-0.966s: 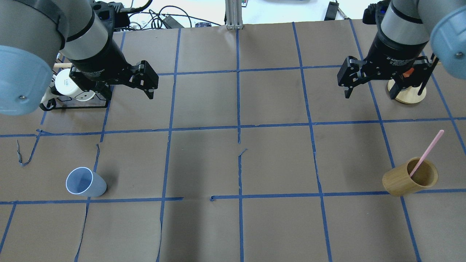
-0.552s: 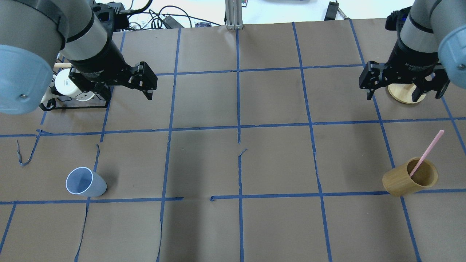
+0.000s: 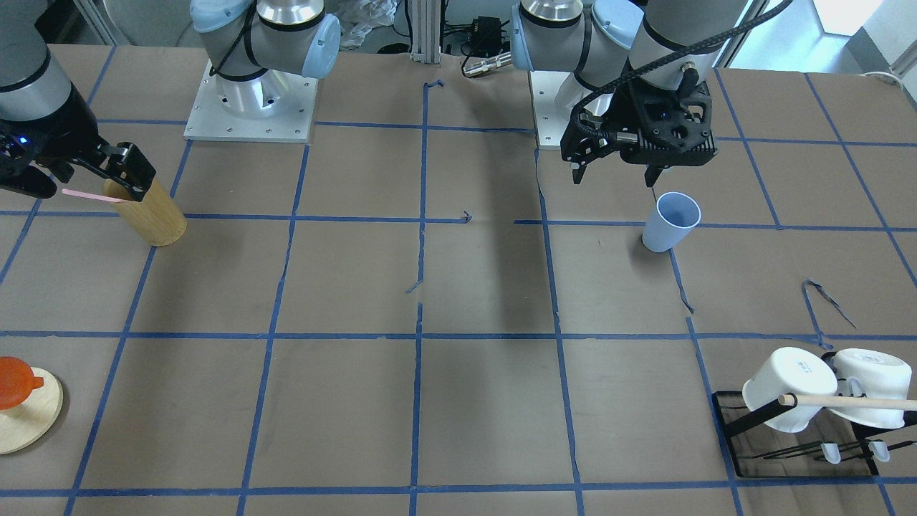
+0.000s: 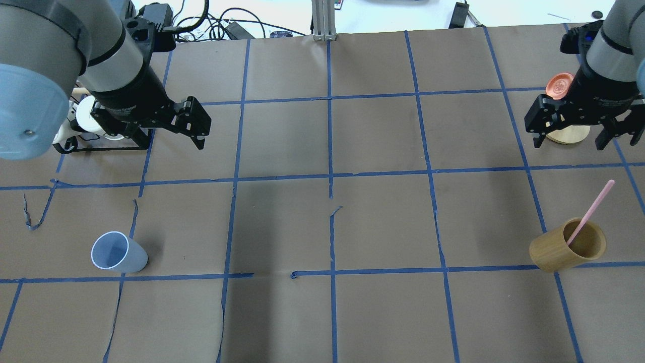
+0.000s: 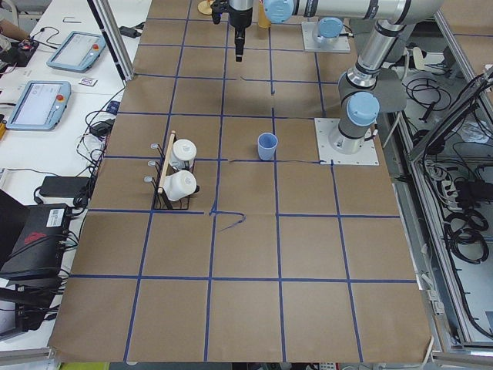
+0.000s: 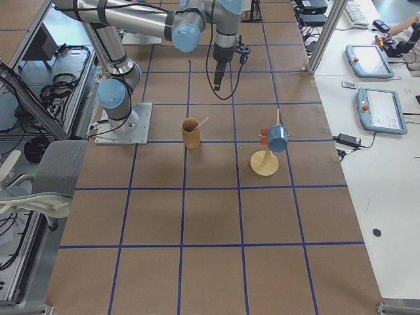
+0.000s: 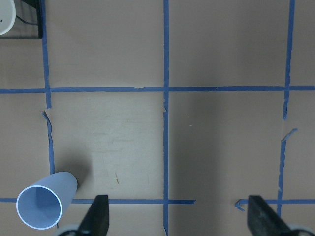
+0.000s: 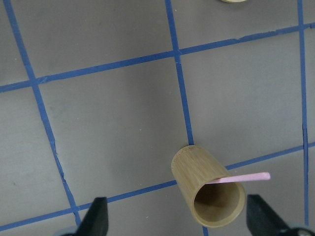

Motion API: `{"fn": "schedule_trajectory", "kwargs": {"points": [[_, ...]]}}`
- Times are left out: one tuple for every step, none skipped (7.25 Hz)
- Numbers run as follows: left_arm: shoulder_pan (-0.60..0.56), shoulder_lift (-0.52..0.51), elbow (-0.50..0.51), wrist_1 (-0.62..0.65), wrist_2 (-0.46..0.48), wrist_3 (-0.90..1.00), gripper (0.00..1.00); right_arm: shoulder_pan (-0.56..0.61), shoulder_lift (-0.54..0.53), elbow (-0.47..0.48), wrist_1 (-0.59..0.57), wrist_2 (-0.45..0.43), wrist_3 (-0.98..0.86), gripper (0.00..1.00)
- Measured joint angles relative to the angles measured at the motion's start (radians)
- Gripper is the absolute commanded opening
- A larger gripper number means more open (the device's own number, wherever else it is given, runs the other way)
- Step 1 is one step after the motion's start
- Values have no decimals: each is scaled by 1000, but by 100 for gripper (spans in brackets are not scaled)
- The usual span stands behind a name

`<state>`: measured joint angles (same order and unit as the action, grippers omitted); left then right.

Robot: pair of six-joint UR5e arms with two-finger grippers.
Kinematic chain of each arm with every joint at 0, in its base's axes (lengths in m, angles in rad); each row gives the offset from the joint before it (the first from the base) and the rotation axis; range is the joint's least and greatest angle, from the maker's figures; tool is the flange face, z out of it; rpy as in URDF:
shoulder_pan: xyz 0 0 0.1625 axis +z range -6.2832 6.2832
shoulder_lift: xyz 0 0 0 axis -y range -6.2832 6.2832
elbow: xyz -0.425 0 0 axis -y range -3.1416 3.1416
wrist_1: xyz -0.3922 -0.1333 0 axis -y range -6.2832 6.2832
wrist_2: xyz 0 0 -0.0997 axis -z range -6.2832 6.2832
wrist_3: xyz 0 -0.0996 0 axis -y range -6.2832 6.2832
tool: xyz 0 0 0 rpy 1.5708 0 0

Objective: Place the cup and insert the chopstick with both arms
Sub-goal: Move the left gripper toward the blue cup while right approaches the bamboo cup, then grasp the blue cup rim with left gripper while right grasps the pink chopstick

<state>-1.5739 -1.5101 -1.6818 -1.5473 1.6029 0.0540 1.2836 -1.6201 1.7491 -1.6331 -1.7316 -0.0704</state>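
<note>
Overhead exterior view: left gripper [image 3: 616, 175], spread wide and empty, hovers high, offset from the upright blue cup [image 4: 118, 252]; right gripper [image 4: 569, 143], likewise agape, hangs above the bamboo holder [image 4: 552, 254] with its leaning pink chopstick [image 4: 594, 206]. An off-centre descent could topple the light cup.

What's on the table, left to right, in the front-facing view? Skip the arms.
wooden stand → bamboo holder → blue cup → mug rack
</note>
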Motion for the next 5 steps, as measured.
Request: {"fn": "schedule_trajectory", "kwargs": {"points": [[17, 9, -40, -6, 31, 56, 100, -56, -1, 19, -1, 1, -24, 89], [59, 12, -80, -9, 68, 121, 99, -91, -3, 44, -7, 1, -40, 90], [132, 8, -137, 14, 85, 194, 99, -116, -5, 68, -10, 0, -57, 100], [207, 2, -221, 92, 97, 248, 99, -150, -6, 82, -12, 0, -91, 100], [254, -1, -321, 207, 117, 279, 99, -185, -7, 88, -11, 0, -132, 100]]}}
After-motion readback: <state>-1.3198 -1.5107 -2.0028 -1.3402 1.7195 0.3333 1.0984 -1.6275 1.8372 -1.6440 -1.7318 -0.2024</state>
